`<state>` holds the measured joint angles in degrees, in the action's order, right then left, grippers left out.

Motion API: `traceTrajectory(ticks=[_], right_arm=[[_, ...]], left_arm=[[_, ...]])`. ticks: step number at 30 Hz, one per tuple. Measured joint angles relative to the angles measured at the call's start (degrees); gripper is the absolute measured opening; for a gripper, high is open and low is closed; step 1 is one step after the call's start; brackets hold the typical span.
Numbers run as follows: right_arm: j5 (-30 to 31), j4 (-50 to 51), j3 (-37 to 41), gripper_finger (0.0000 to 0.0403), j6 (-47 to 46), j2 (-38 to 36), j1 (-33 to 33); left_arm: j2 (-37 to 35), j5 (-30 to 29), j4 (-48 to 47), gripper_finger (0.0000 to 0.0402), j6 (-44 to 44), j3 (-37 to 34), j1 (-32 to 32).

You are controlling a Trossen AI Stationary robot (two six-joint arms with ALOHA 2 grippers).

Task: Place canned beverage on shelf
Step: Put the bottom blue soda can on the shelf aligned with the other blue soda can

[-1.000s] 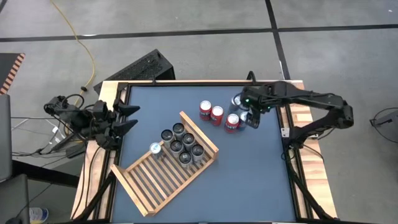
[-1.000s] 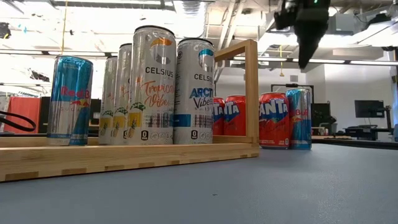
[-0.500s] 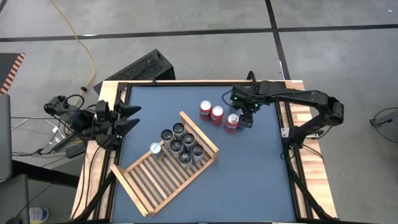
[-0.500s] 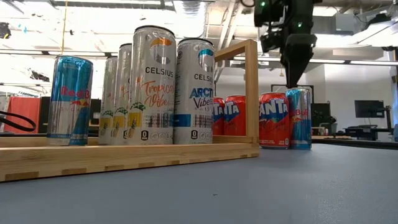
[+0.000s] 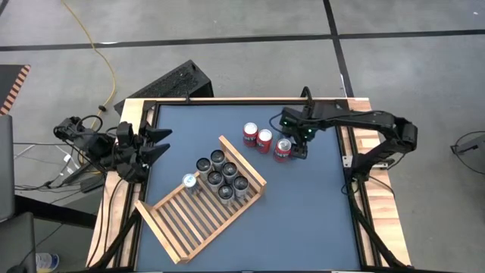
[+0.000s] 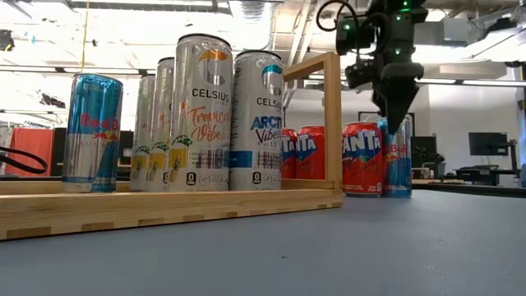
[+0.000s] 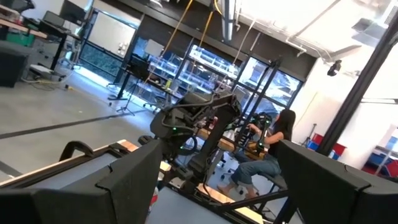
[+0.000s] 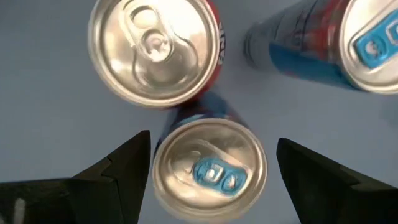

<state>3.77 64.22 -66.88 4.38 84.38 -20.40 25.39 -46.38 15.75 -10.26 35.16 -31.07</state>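
At the left edge of the counter [image 5: 303, 205] the left gripper [image 5: 155, 142] waits with its fingers spread open and nothing between them. To its right lies the shelf [image 5: 198, 212], set at an angle, and it already carries several cans: one blue can [image 5: 189, 180] stands alone and a cluster of dark-topped cans [image 5: 222, 175] fills its upper right corner, so a good part of the work looks done. Further right, outside the shelf, a pair of red cans [image 5: 257, 137] stands on the counter, then a third red can [image 5: 283, 149], and just beside it is the blue can [image 8: 209, 168] that the right gripper [image 5: 299, 144] is above. In the right wrist view the open fingers [image 8: 127, 167] stand on both sides of this can top, not touching it, and one more blue can [image 8: 367, 43] shows close by. As I judge it, about five cans are left on the counter, and the step now is the descent for the grasp. Compared with one second ago, the right arm has drawn in toward the cans and, in the low view, the gripper has come lower, from the top of the picture down to the level of the can tops.
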Motion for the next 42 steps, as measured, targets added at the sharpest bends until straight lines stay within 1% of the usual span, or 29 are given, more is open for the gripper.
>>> traceTrajectory(ticks=[4,7,10,14,15,22,25,29,35,38,42], right_arm=[[0.2,-1.6,1.2,0.0309,-0.3,0.0,0.1],[0.4,-2.7,1.4,0.0291,-0.9,0.1,0.1],[0.5,-2.4,1.4,0.0253,-1.3,0.1,0.1],[0.5,-1.4,1.3,0.0181,-1.3,0.0,0.1],[0.5,-1.2,1.3,0.0176,-1.3,0.0,0.1],[0.6,0.9,1.3,0.0176,-1.1,-1.5,0.1],[1.1,2.4,-0.1,0.0176,-1.1,-3.0,0.0],[3.4,3.7,-2.1,0.0176,-1.4,-4.2,0.0],[9.2,6.7,-10.6,0.0176,-2.9,-4.5,0.4],[12.3,7.5,-15.9,0.0176,-2.8,-4.5,1.5],[14.8,6.5,-23.5,0.0176,-2.8,-4.5,3.8]], left_arm=[[0.0,-0.9,0.0,0.0307,-0.1,0.0,0.0],[0.0,-1.3,0.0,0.0307,-0.1,0.0,0.0],[0.0,-1.5,0.0,0.0307,-0.2,0.0,0.0],[0.0,-1.5,0.0,0.0307,-0.5,0.0,0.0],[0.0,-1.5,0.0,0.0307,-0.5,0.0,0.0],[0.0,-1.5,0.7,0.0307,-0.5,0.0,0.0],[0.0,-1.5,0.7,0.0307,-0.5,0.0,0.0],[0.0,-1.5,0.7,0.0307,-0.5,0.0,0.0],[0.0,-1.7,0.9,0.0307,-1.7,0.0,0.0],[0.0,-1.7,1.0,0.0307,-3.3,0.0,0.0],[0.0,-1.5,0.9,0.0307,-4.8,0.0,0.0]])
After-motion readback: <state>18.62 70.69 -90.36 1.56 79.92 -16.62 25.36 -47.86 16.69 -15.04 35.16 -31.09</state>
